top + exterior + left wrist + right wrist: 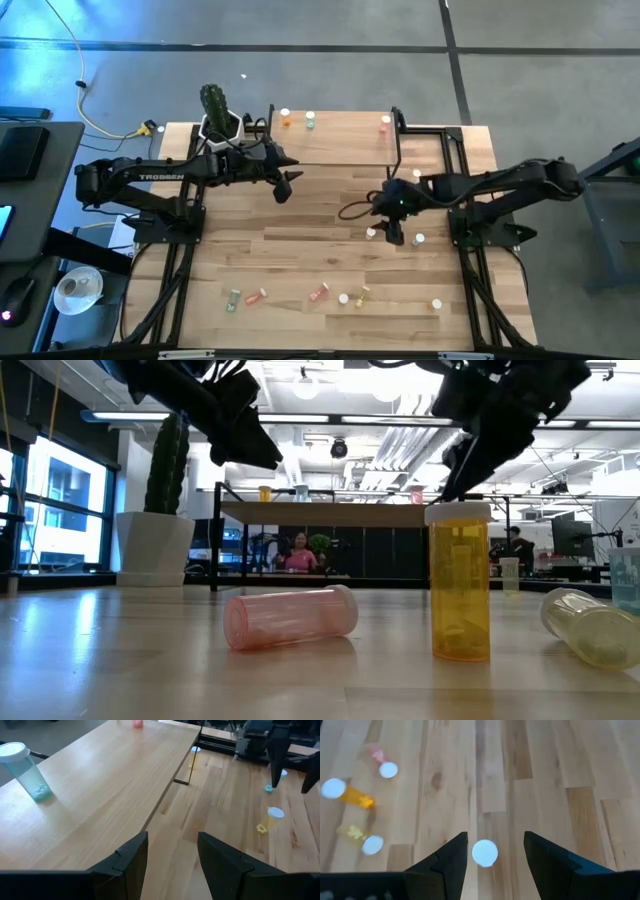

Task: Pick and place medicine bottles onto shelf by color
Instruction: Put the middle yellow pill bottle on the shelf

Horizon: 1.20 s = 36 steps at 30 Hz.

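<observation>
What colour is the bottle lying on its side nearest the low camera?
Pink bottle with a white cap end; low view shows it best.

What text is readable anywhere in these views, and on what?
"TROSSEN", in white letters on the left arm, high view.
Medicine bottles: no label text can be made out in any view.
Shelf: no markings visible.
Room behind the table, low view: nothing legible.
</observation>
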Tool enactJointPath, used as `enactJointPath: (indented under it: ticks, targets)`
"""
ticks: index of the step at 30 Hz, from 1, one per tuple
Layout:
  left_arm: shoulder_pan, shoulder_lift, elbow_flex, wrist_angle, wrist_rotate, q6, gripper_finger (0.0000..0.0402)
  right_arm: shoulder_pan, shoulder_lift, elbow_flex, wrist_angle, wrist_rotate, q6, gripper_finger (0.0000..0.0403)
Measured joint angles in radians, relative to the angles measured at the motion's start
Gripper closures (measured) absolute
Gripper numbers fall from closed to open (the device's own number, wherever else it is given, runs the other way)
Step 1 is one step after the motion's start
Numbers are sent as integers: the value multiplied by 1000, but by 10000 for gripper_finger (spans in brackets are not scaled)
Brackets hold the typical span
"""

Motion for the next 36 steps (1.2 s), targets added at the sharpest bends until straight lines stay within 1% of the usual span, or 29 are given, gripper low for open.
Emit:
enactJointPath:
  ticks: [2,9,18,24,29,36]
  targets:
    - [0,0,0,0,0,0,240,21,0,-23,28,33,3,217]
    - [0,0,0,0,0,-3,240,66,0,-86,98,95,37,217]
    - [0,0,0,0,0,-18,240,77,0,-137,195,99,37,217]
    - [1,0,0,0,0,-18,240,77,1,-202,266,99,40,217]
    - [1,0,0,-1,0,-18,240,77,3,-243,361,99,37,217]
    - [1,0,0,-1,0,-18,240,77,38,-264,392,99,59,217]
